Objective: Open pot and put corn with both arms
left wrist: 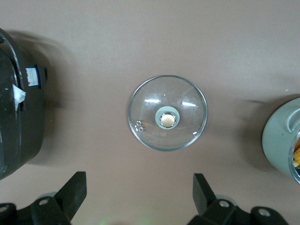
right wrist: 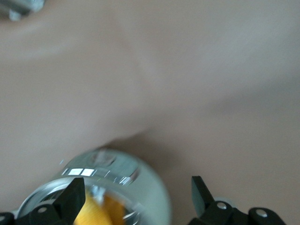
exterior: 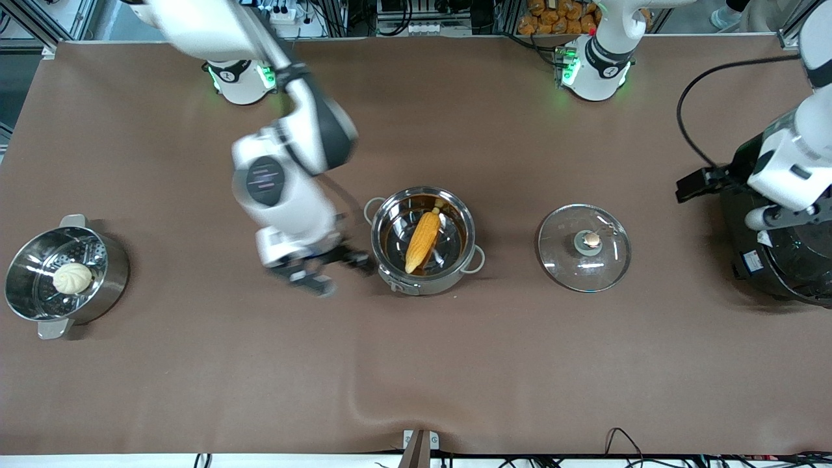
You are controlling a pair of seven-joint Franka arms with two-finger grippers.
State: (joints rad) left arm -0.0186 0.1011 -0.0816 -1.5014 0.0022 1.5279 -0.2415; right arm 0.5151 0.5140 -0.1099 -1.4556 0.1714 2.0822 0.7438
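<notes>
The steel pot [exterior: 396, 283] stands open in the middle of the table, with the yellow corn [exterior: 422, 242] lying inside it. Its glass lid [exterior: 584, 257] with the copper knob lies flat on the table beside it, toward the left arm's end. My right gripper [exterior: 335, 273] is open and empty, well above the table beside the pot toward the right arm's end. The right wrist view shows the pot rim [right wrist: 101, 171] and the corn [right wrist: 93, 213] between its open fingers [right wrist: 75, 197]. My left gripper [exterior: 692, 185] is open and empty, high by the rice cooker. Its wrist view looks down on the lid [left wrist: 167, 112].
A steamer pot [exterior: 107, 286] holding a white bun [exterior: 72, 278] stands at the right arm's end of the table. A large black rice cooker [exterior: 780, 260] stands at the left arm's end, under the left arm. It also shows in the left wrist view [left wrist: 18, 108].
</notes>
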